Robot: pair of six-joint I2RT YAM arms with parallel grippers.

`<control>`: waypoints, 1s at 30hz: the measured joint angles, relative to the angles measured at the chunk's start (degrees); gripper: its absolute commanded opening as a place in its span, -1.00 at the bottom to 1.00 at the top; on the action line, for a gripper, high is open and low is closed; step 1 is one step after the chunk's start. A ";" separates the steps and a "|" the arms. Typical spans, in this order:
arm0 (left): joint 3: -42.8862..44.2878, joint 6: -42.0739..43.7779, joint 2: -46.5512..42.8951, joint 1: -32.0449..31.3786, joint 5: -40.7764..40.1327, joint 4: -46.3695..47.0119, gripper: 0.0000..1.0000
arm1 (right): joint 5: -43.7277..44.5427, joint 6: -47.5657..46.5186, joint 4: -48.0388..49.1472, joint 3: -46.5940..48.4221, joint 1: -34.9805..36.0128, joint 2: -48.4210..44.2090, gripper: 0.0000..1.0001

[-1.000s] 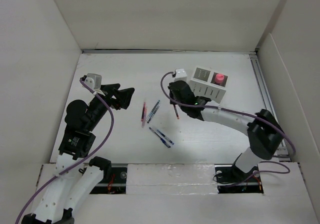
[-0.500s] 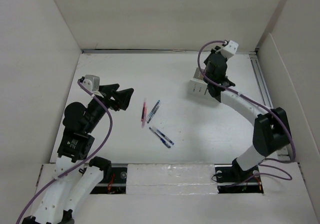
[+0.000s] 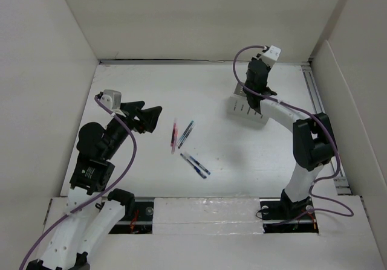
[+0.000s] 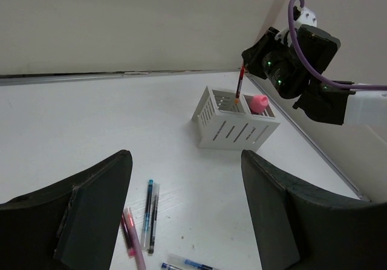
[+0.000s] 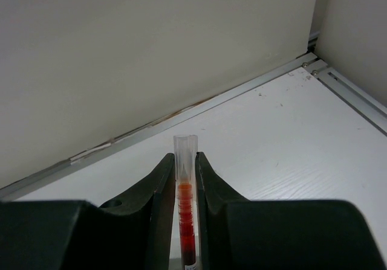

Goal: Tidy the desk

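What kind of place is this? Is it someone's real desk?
Probably a robot test booth, not an office: a white desk boxed in by plain white walls, a left arm and right arm bolted at its near edge, plus loose pens and an organizer box.

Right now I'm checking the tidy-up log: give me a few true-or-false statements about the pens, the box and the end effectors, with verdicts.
1. The right end effector grips a red pen. True.
2. The left end effector holds a pen. False: it is open and empty.
3. The red pen lies flat inside the box. False: it is held upright at the box's top.
4. Blue pens lie loose on the desk. True.
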 measured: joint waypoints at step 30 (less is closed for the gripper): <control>0.00 0.00 0.22 0.00 0.00 0.00 0.36 | 0.00 4.81 -7.08 -5.57 13.44 -14.05 -0.98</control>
